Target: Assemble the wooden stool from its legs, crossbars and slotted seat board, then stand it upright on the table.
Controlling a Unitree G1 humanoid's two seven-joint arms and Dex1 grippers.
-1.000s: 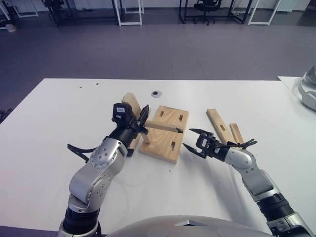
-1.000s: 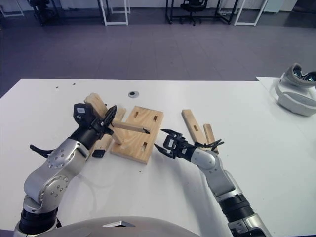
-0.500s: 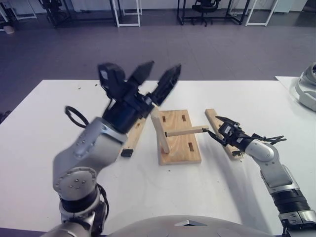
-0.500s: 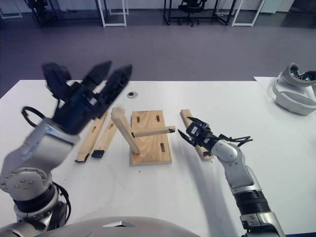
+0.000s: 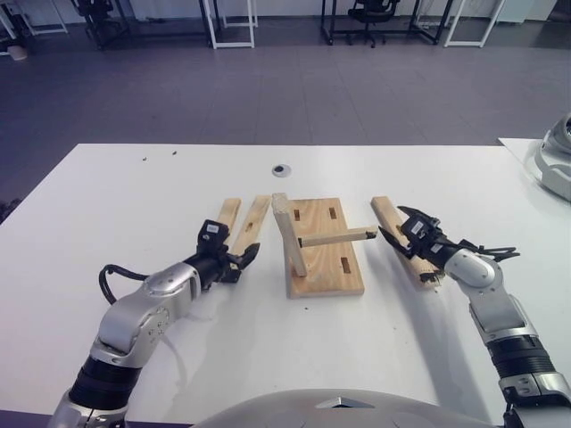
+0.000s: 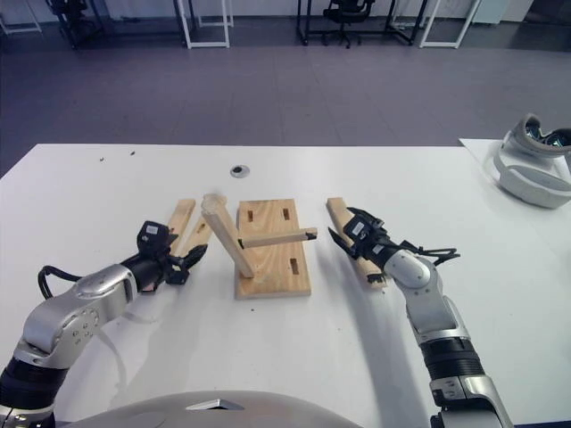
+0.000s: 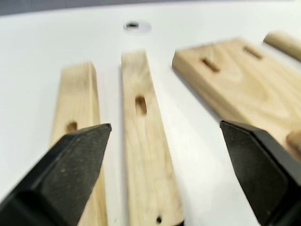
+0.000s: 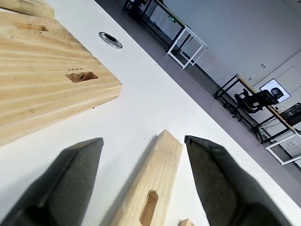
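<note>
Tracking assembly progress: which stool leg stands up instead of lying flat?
The leg rising tilted from the seat board's left edge, crossbar plugged into it; the other legs lie flat on the table.

The seat board [image 5: 328, 254] lies flat mid-table, with 1 tilted leg [image 5: 288, 234] rising from its left edge and a crossbar [image 5: 339, 237] jutting rightward above it. The crossbar's tip ends near the right gripper [image 5: 393, 225], whose spread fingers sit over the far end of the right-hand leg [image 5: 403, 247]. Left of the board, the 2 flat legs [image 5: 253, 219] lie side by side with narrow gaps of tabletop between, the left gripper [image 5: 243, 265] wide apart at their near ends, while the broad near band of the table [image 5: 294, 343] gives passage in front of every part.
</note>
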